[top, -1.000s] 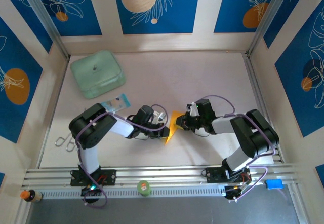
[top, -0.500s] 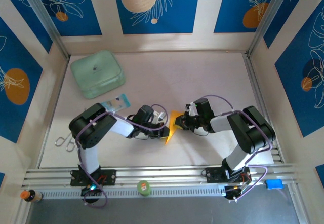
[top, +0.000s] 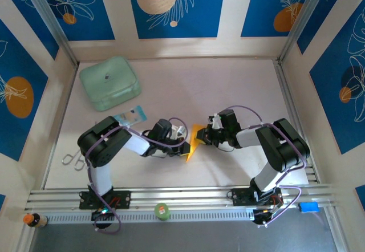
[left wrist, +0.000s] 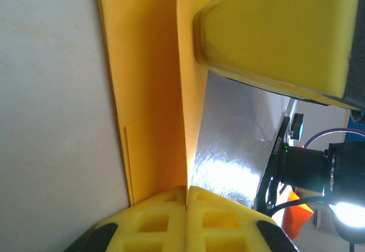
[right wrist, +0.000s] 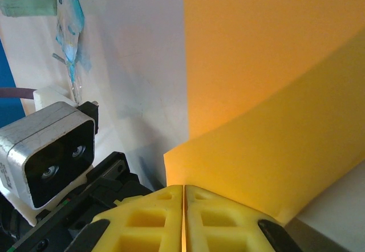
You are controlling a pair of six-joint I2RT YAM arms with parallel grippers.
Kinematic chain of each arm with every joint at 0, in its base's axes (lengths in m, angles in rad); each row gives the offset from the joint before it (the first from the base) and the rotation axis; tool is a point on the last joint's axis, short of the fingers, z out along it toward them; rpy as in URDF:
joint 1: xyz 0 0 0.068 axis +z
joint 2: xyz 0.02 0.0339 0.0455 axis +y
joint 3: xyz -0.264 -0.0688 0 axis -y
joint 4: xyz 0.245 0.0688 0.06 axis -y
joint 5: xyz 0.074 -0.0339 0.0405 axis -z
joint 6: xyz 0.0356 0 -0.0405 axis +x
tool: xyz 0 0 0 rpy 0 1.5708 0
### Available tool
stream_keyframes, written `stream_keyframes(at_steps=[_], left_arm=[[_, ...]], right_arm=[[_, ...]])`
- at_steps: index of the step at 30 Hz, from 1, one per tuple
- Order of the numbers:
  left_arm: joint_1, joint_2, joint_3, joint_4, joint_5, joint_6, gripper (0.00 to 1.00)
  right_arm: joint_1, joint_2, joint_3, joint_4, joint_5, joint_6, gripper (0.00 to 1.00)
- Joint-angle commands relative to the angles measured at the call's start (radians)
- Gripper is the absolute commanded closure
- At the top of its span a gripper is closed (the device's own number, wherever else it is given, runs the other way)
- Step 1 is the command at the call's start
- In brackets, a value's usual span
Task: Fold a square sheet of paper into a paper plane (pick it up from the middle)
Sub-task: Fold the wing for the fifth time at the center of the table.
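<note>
Tabletop (top: 228,86) pale between blue-patterned walls (top: 177,7)

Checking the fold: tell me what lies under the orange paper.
Pale table shows around the orange paper, pinched by the left end effector and right end effector. The patch directly beneath is hidden by it.

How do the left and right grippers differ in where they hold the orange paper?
The left gripper comes in from the left and pinches the paper toward its near, narrow end; the right gripper comes in from the right and pinches its far, wider end. The left gripper seems to clamp along a crease, the right gripper a flap's edge. Both are shut on the paper.
</note>
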Motion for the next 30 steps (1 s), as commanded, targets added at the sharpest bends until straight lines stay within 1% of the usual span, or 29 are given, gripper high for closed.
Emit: stream_keyframes(at_steps=[1,7,12,22,30], left_arm=[[0.044,0.012,-0.055,-0.058,-0.110,-0.014,1.00],[0.046,0.005,-0.076,-0.019,-0.126,-0.046,1.00],[0.046,0.012,-0.074,-0.036,-0.130,-0.051,1.00],[0.047,0.026,-0.052,-0.119,-0.142,-0.045,1.00],[0.049,0.025,-0.040,-0.156,-0.144,-0.036,1.00]], right_arm=[[-0.007,-0.023,0.010,-0.024,-0.018,-0.019,0.89],[-0.004,-0.006,0.023,-0.025,-0.048,-0.039,0.89],[0.011,0.031,0.064,-0.051,-0.055,-0.060,0.89],[0.021,0.087,0.087,-0.080,-0.018,-0.069,0.90],[0.023,0.117,0.085,-0.130,0.041,-0.070,0.90]])
